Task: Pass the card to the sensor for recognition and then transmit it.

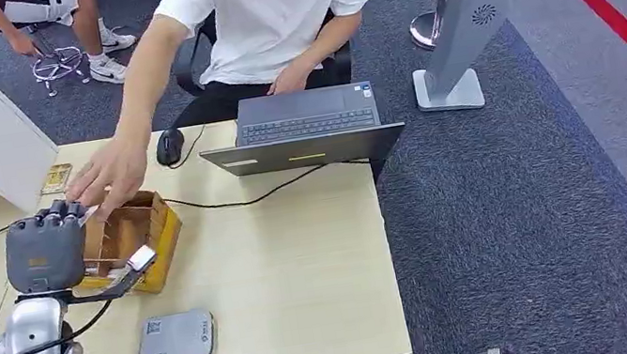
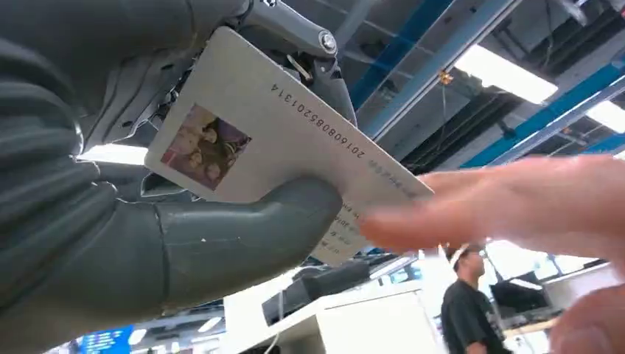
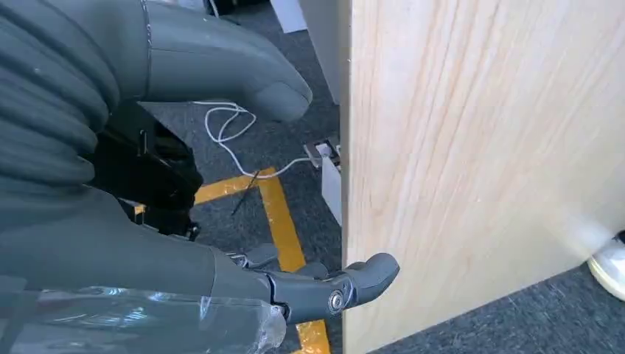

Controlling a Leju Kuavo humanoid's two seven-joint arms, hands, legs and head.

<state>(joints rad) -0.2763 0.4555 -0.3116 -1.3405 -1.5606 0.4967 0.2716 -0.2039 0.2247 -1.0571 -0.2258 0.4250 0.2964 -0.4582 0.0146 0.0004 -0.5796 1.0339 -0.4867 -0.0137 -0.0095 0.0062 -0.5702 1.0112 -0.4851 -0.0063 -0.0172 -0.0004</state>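
Nearest the robot, the flat grey sensor (image 1: 176, 339) lies on the pale wooden table (image 1: 305, 264), close to its front edge; it is a smooth rounded slab with a small printed mark, set where a card can be laid over it.

Just beyond the sensor, the left hand (image 1: 44, 250) is raised with its matte grey back to the head camera. In the left wrist view the card (image 2: 280, 140) sits pinched between the thick grey thumb and the darker fingers (image 2: 324, 70). It is a thin, stiff, glossy white rectangle with a small photo and a row of digits. The grip leaves its far end free, probably so that someone can take it.

The person's hand (image 1: 107, 176) reaches in from the far side and touches that free end; this looks like the handover step, though whether the card has been read cannot be told.

Beside the left hand, past the sensor, stands an open cardboard box (image 1: 136, 234), rough and brown. Farther still are a dark laptop (image 1: 306, 126) and a black mouse (image 1: 169, 147).

The right hand (image 3: 221, 228) hangs by the table's wooden side panel, fingers loosely apart and holding nothing.
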